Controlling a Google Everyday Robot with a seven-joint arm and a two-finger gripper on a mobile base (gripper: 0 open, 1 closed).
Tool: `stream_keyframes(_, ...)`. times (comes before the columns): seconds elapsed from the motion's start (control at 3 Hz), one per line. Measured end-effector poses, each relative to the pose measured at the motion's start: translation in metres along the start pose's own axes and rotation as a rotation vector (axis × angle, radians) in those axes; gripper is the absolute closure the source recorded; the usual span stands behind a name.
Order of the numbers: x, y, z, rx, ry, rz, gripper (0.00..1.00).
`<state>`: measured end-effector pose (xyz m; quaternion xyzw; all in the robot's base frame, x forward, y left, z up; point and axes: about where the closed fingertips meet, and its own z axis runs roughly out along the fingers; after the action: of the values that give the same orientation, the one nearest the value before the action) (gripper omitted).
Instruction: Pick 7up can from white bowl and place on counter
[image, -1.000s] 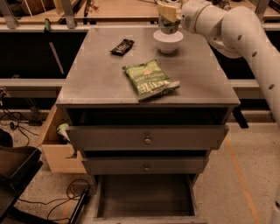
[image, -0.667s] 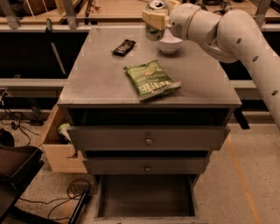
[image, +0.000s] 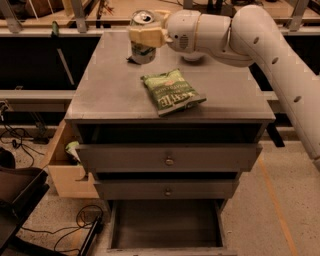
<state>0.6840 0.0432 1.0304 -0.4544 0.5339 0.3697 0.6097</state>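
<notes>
End effector (image: 146, 36) sits over the far left part of the counter (image: 115, 87), just inside the back edge. It is clamped on the can (image: 143, 53), with the fingers across the can's upper body.

- The can is upright, long axis vertical, silver top facing up. It is in your grip and out of the bowl.
- The arm (image: 235, 35) reaches in from the right side, crossing the far right corner.
- The bowl (image: 192, 59) is mostly hidden under the wrist. Only a pale sliver shows, near the back edge and right of the can.
- A dark packet (image: 131, 61) lies flat lower than the can's base, on its left. The can's bottom hangs well above both it and the counter.
- The chip bag (image: 172, 91) lies flat mid-counter, toward the front edge from the can and apart from it.

The key relation is that the can is held between the fingers, with the counter straight below the can. My judgement is that only the rest of the carry and the set-down are left. Carry it further left, then lower and keep the can's axis vertical. Watch the dark packet, because a base landing half on it could tip the can when you let go. Bare top lies toward the front left corner.
</notes>
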Motion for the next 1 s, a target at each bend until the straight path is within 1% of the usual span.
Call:
stream_keyframes(0.33, -0.003, 0.037, 0.031, -0.207, 0.002, 0.109, 1.0)
stream_keyframes(0.67, 0.0, 0.064, 0.031, -0.31, 0.028, 0.117, 1.0)
stream_keyframes(1.0, 0.009, 0.064, 0.045, -0.286, 0.055, 0.122, 1.0)
